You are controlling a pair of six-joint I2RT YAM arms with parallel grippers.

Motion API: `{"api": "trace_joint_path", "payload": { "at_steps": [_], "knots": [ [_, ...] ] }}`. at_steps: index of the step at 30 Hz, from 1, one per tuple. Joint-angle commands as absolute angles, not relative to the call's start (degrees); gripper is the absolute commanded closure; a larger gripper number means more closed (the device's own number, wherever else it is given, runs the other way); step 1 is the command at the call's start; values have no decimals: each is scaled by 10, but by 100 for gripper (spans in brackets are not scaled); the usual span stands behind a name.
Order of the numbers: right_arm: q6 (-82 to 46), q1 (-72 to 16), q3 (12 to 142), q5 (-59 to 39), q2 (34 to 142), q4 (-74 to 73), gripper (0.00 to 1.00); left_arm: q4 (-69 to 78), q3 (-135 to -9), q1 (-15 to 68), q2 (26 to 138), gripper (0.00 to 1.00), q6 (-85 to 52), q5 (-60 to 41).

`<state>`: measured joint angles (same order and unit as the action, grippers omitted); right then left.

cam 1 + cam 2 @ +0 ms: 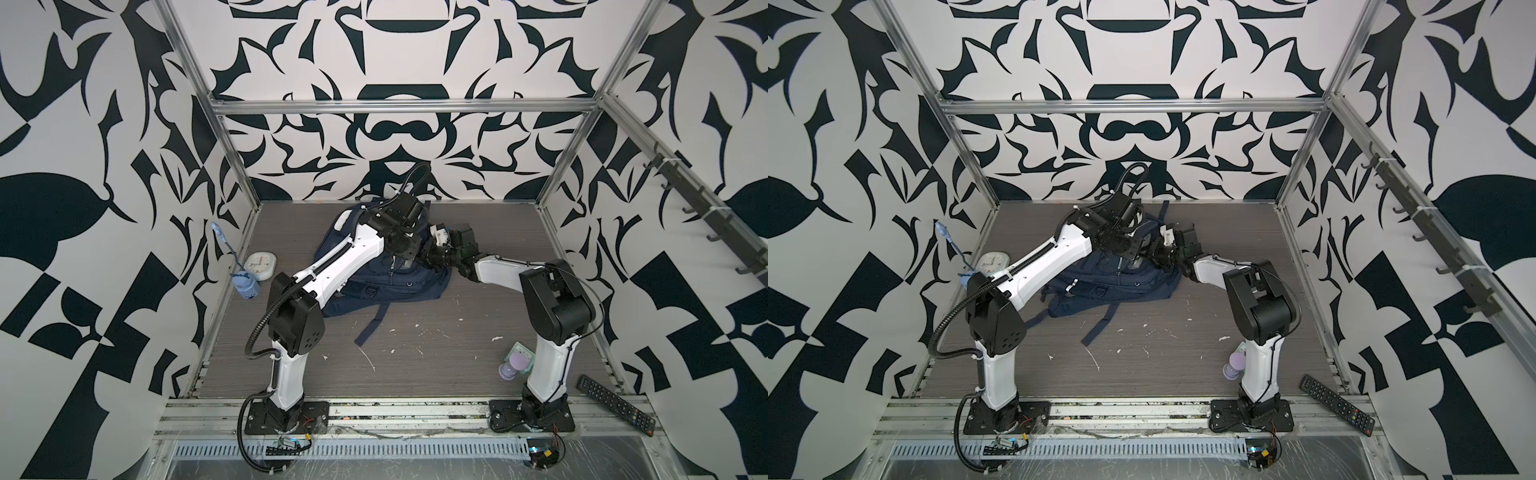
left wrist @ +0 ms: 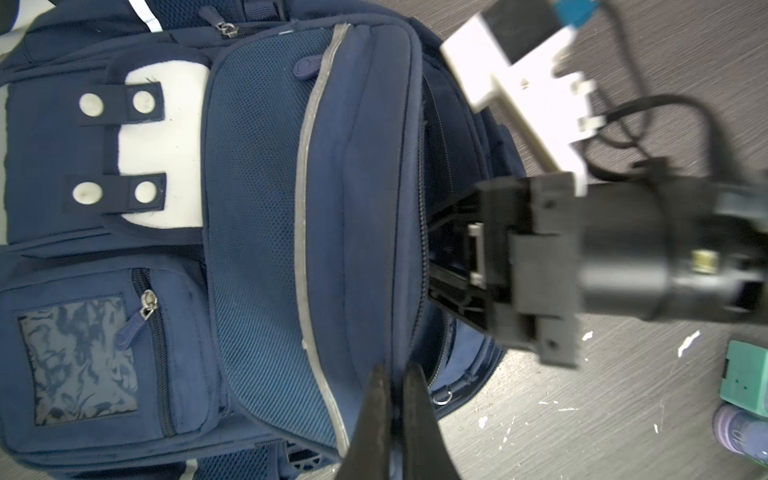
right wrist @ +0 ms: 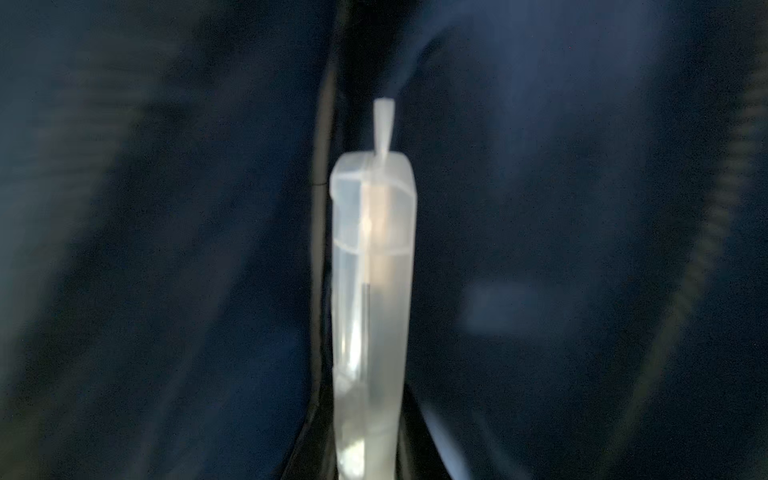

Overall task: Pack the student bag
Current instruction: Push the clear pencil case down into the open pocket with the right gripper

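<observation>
We feared the left tool [image 2: 395, 370], clenched on the student bag [image 2: 257, 208], might slip and trap what seemed a clear case [image 3: 374, 270] grasped by the right tool [image 2: 449, 262].

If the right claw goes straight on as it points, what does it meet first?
Probably the inner fabric of the backpack: the right claw, holding a clear case, points into its open pocket. Depth is unclear.

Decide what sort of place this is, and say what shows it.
Probably a robot test cell, not a classroom: a left arm and right arm bolted to a base rail, an aluminium frame, and black-and-white patterned walls enclosing a table with the student bag.
</observation>
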<state>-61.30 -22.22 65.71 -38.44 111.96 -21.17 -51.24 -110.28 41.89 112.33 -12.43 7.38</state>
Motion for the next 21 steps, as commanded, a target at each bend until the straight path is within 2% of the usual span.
{"api": "trace_joint_path", "payload": {
  "at_steps": [1,15,19,21],
  "knots": [
    [-650,-234,701,-389,1128,-276,90,-512,-1107,418,1091,100,-133,51],
    [-702,-281,775,-387,1202,-315,80,-494,-1073,414,1082,100,-142,33],
    [-650,-284,790,-387,1194,-233,57,-491,-1071,407,1079,100,-142,30],
    [-618,-284,789,-378,1177,-192,48,-490,-1071,404,1078,100,-142,29]
  ]
}}
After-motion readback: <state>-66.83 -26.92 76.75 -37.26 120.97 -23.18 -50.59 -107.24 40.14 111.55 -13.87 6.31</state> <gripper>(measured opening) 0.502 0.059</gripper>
